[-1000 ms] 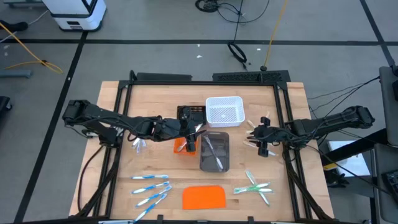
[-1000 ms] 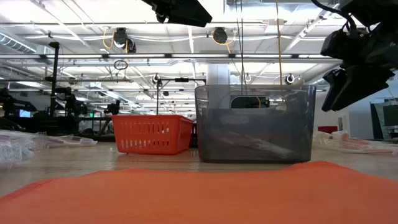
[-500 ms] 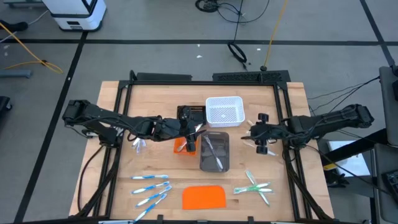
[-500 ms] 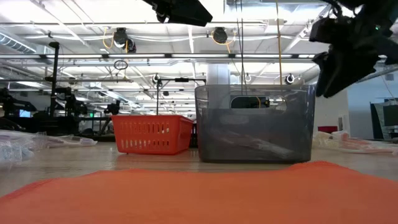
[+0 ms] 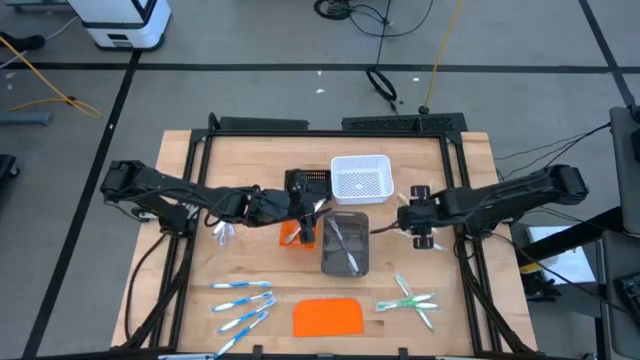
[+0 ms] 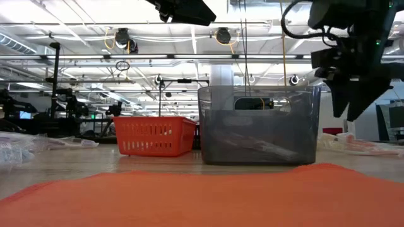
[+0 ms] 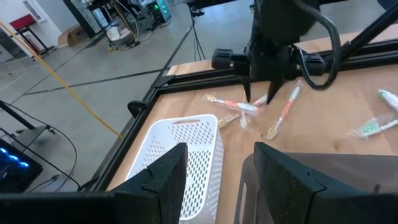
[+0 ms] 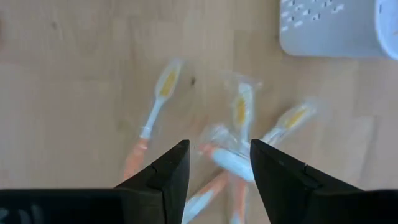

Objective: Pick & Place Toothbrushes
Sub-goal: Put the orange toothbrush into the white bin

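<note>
The right gripper [image 5: 404, 222] has slid inward over the orange toothbrushes [image 8: 230, 152] lying on the surface beside the white basket [image 5: 360, 178], jaws apart, empty; a pick looks imminent.

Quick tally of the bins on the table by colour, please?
white basket: 1
orange basket: 1
black basket: 1
grey bin: 1
Total: 4
</note>
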